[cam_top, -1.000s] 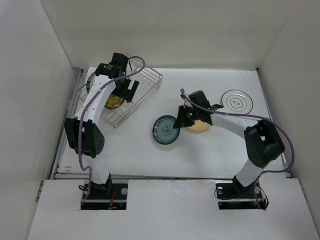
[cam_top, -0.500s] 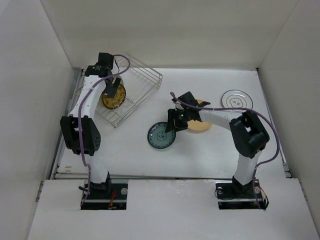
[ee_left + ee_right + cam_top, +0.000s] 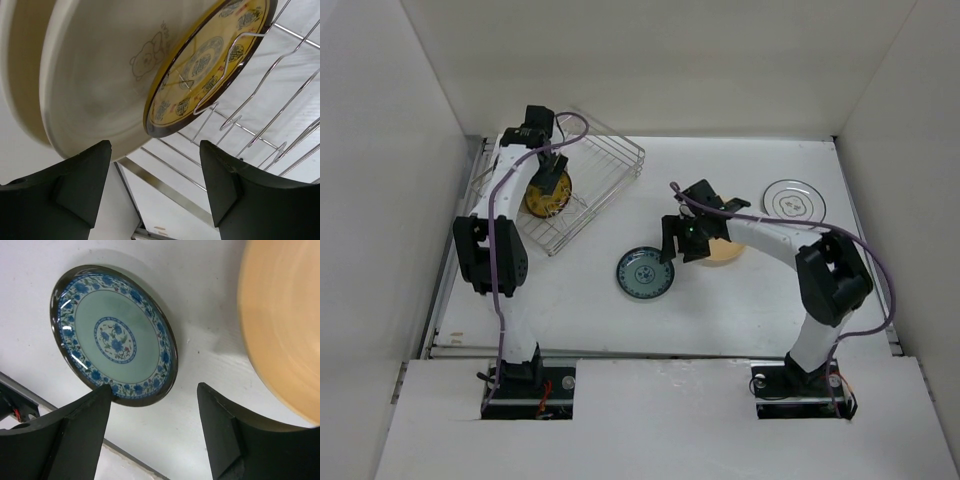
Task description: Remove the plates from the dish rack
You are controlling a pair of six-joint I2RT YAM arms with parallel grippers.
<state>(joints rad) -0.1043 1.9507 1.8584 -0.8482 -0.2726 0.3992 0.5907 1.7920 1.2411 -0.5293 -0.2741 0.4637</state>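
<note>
Top external op: By the look of it we had three plates off. The white plate [image 3: 794, 202] was far right, the yellow-orange plate [image 3: 725, 255] lay under the right arm, and the blue-floral plate [image 3: 644, 272] lay flat on the table [image 3: 740, 310], mid-way. The right gripper [image 3: 680, 248] hung just beside that one. The left gripper [image 3: 552, 185] was down in the dish rack [image 3: 620, 172], back-left corner.

Wrist op: Agreed. On the right wrist cam we saw jaws wide apart, nothing btwn them, and the blue-floral plate lying free below. On the left wrist cam the jaws were apart too, and empty. They faced a cream bear plate [image 3: 90, 75] w/ a gold-centred plate [image 3: 210, 60] leaning just beside it, both on edge in the wires. We couldn't tell whether the pale rim at far left was a 2nd dish.

Top external op: So which did we reckon the left arm should take?

Wrist op: The cream one, prob., since its lower edge sat nearest the gap. We judged we'd want one finger [image 3: 75, 185] on each face, well past the lip, as the glaze looked slippy. Close firm, then draw it out along its slot before tilting. Otherwise the rim could snag a wire loop or tip the gold-centred plate.

Top external op: And the right arm?

Wrist op: We thought it should back off mid-table, leaving a free spot to set down w/o landing on the blue-floral plate.
</note>
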